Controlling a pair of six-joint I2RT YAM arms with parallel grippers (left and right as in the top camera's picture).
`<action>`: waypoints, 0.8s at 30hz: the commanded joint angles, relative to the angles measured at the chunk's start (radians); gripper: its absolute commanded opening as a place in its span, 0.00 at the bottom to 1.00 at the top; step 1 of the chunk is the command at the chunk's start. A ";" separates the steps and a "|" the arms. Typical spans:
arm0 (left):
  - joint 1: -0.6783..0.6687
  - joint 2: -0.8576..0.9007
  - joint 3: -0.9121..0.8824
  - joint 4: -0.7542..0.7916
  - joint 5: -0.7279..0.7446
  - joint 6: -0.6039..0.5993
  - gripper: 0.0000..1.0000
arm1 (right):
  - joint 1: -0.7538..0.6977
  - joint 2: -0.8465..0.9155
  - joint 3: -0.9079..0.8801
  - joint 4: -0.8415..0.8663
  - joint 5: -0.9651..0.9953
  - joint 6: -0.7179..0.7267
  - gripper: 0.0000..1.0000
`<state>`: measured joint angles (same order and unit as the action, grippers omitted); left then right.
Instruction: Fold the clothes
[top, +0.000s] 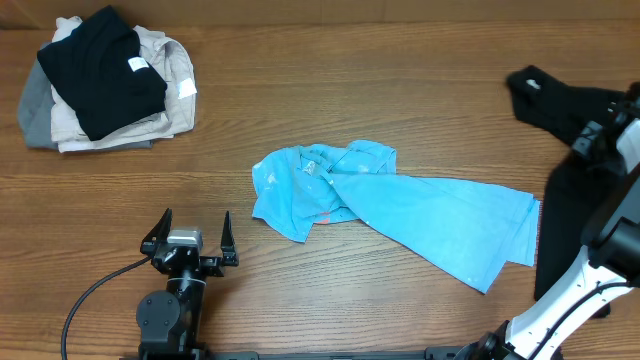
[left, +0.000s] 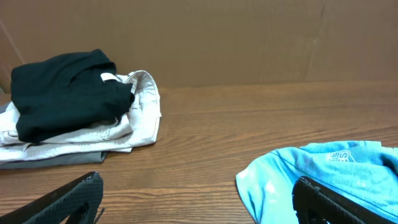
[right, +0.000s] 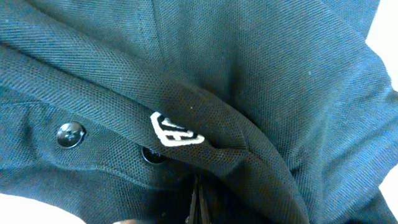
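The right jaws pinch the black shirt (right: 205, 93), the left jaws are spread wide, so it should go down flat on the tabletop (top: 400, 90) first.

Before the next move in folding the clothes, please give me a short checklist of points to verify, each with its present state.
1. Fingers of the right gripper shut on the black shirt: ok.
2. Fingers of the left gripper open, holding nothing: ok.
3. The black shirt flat on the table: not ok, it hangs lifted at the right side.
4. The light blue T-shirt spread out: not ok, it lies crumpled mid-table.
5. The folded pile apart from the T-shirt: ok.
6. Exact spot pinched: cannot tell; a button and the white logo lie near the fingers.
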<state>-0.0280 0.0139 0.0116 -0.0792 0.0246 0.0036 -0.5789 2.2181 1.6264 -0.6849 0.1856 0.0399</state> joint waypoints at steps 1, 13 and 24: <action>0.006 -0.009 -0.007 0.002 -0.009 0.019 1.00 | -0.041 0.057 0.005 -0.029 0.148 0.055 0.07; 0.006 -0.009 -0.007 0.002 -0.009 0.019 1.00 | -0.035 -0.142 0.091 -0.132 0.179 0.338 0.35; 0.006 -0.009 -0.007 0.002 -0.009 0.019 1.00 | -0.035 -0.227 0.087 -0.444 -0.087 0.649 0.07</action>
<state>-0.0280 0.0139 0.0116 -0.0792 0.0246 0.0040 -0.6136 2.0056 1.7054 -1.0866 0.1684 0.5278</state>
